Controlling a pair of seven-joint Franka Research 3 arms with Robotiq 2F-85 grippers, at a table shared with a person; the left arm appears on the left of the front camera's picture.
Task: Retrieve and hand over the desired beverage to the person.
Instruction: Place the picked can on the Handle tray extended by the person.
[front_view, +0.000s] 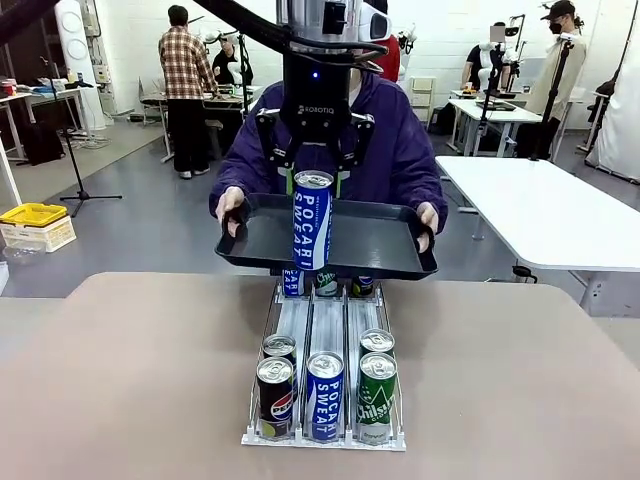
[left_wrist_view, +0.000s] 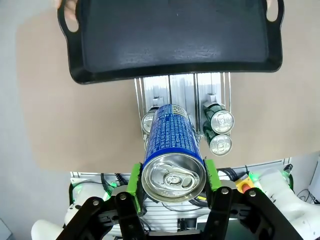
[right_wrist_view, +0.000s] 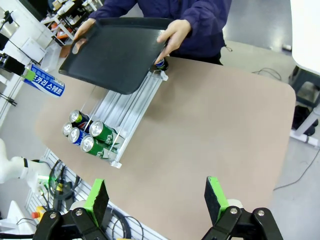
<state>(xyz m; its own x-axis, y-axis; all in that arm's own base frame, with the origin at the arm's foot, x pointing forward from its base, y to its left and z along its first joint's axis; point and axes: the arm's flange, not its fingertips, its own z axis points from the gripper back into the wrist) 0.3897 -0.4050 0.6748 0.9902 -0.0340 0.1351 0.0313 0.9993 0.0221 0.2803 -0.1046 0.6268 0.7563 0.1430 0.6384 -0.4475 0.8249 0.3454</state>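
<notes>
While the person (front_view: 400, 150) in a dark zip jacket holds a black tray (front_view: 385, 240) out over the far edge of the table (front_view: 120, 380), a hand (front_view: 229, 205) at each end, the left gripper (front_view: 313, 172) clamps a blue Pocari Sweat can (front_view: 313, 225) near its top. The front view shows the can upright in the air, before the tray's near rim. Under it a metal rack (front_view: 300, 325) with three lanes lies on the table. At its near end stand a Pepsi can (front_view: 275, 398), a second Pocari can (front_view: 324, 395) and a green Chilsung can (front_view: 377, 397), with more cans behind.

From the left wrist, the held can (left_wrist_view: 173, 150) sits lid toward the lens, a green pad (left_wrist_view: 134, 177) pressed to each side. The tray (left_wrist_view: 175, 40) lies beyond it, and the rack (left_wrist_view: 170, 85) runs between them.

From the right wrist, the right gripper (right_wrist_view: 157, 197) hangs with its green pads spread wide and nothing between them, above bare tabletop (right_wrist_view: 215, 125) and well apart from the rack (right_wrist_view: 127, 112). The tray (right_wrist_view: 115, 55) tilts above the rack's far end in the person's hands (right_wrist_view: 175, 35), and the blue can (right_wrist_view: 45, 82) shows near the picture's left edge.
</notes>
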